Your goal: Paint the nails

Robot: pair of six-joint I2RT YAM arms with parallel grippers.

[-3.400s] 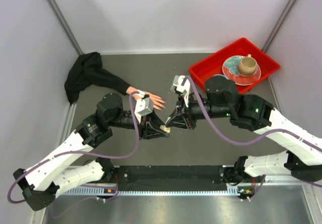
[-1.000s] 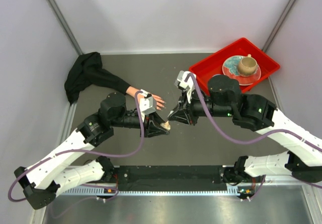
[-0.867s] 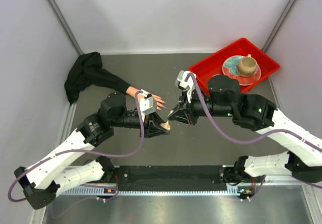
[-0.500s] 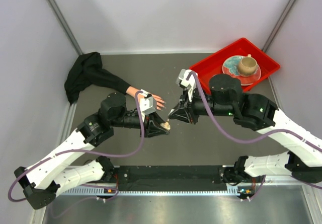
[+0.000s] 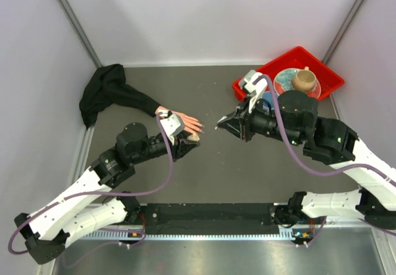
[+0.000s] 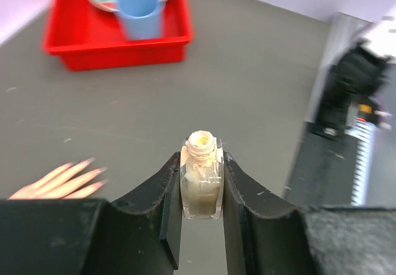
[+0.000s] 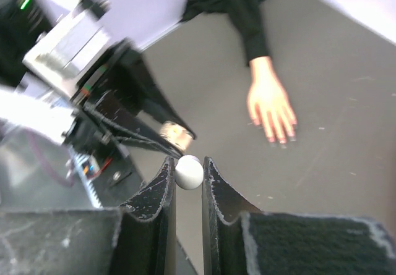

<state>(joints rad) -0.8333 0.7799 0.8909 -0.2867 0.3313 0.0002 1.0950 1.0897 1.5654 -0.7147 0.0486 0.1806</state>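
Left arm (image 5: 68,194) comes in low from the near left corner, wrist angled toward the middle of the counter (image 5: 235,176). The left jaws are clamped on the sides of a small uncapped bottle (image 6: 201,185), held upright with its neck open.

Right arm (image 5: 337,140) stretches across from the right, its jaws pinched tight on a round white cap (image 7: 189,171). Their tips point at the bottle, with a gap between the two.

The mannequin hand (image 5: 182,118) lies flat on the counter just behind the left wrist, which partly hides it from above. Its fingers are spread toward the centre, with the nails (image 7: 271,140) at the tips in plain sight of the right wrist camera.

The black sleeve (image 5: 108,89) trails off to the far left wall. The red tray (image 5: 291,54) sits in the far right corner, behind the right arm. A broad stretch of grey counter shows between both arms and the near edge.
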